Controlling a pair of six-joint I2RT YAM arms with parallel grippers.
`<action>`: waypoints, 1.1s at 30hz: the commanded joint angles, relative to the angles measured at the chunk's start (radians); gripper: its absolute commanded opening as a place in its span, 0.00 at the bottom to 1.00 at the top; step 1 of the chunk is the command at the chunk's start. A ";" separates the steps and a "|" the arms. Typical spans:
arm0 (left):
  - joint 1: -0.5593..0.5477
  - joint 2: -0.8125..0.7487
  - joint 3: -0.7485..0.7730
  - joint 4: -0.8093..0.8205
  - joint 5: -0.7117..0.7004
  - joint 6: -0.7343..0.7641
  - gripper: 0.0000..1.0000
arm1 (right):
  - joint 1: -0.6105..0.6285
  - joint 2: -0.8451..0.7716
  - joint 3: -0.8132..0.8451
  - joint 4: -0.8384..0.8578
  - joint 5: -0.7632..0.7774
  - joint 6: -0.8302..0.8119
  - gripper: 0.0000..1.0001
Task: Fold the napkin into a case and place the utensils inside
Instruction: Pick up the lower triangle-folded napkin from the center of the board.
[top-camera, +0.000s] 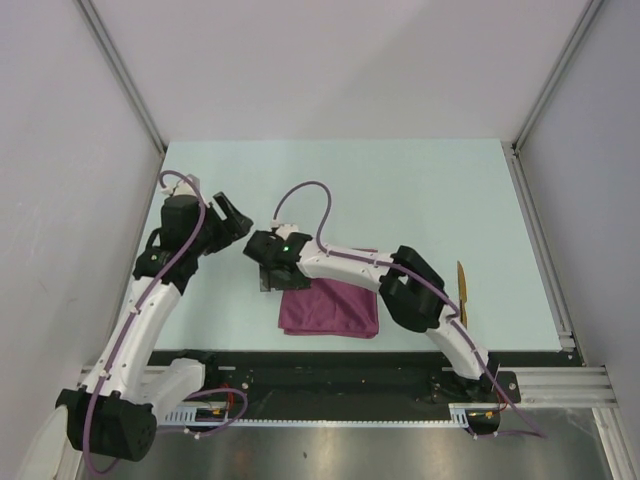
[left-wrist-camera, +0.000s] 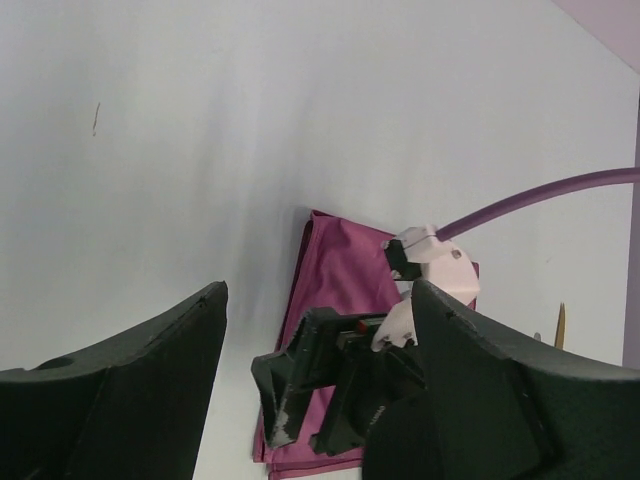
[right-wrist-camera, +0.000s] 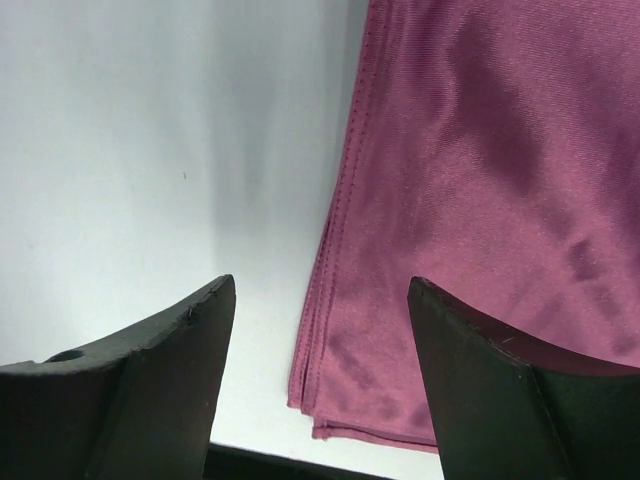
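The plum-magenta napkin (top-camera: 330, 308) lies folded into a flat, layered rectangle near the table's front middle. Its stitched left edges show stacked in the right wrist view (right-wrist-camera: 470, 200). Apart from this folded cloth, no case is in view. My right gripper (top-camera: 268, 274) hovers at the napkin's left side, open, its jaws astride the cloth's left edge (right-wrist-camera: 320, 285) and holding nothing. My left gripper (top-camera: 234, 214) is raised to the left of it, open and empty (left-wrist-camera: 320, 290), looking down on the right gripper's fingers (left-wrist-camera: 300, 380) and the napkin (left-wrist-camera: 340, 265). A golden-yellow utensil (top-camera: 462, 292) lies right of the right arm.
The right arm (top-camera: 410, 285) stretches across the napkin's far edge. A black strip and metal rail (top-camera: 350, 372) run along the table's near edge. White walls with aluminium posts (top-camera: 120, 70) enclose the pale green table (top-camera: 400, 190).
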 joint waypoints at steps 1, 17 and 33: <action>-0.016 0.008 0.048 0.012 0.005 0.033 0.79 | 0.037 0.095 0.181 -0.235 0.168 0.087 0.74; -0.045 0.005 0.058 0.002 -0.046 0.031 0.79 | 0.042 0.156 0.198 -0.220 0.137 0.069 0.59; -0.042 -0.010 0.039 -0.002 -0.069 0.020 0.80 | 0.042 0.087 -0.125 -0.099 0.032 0.084 0.26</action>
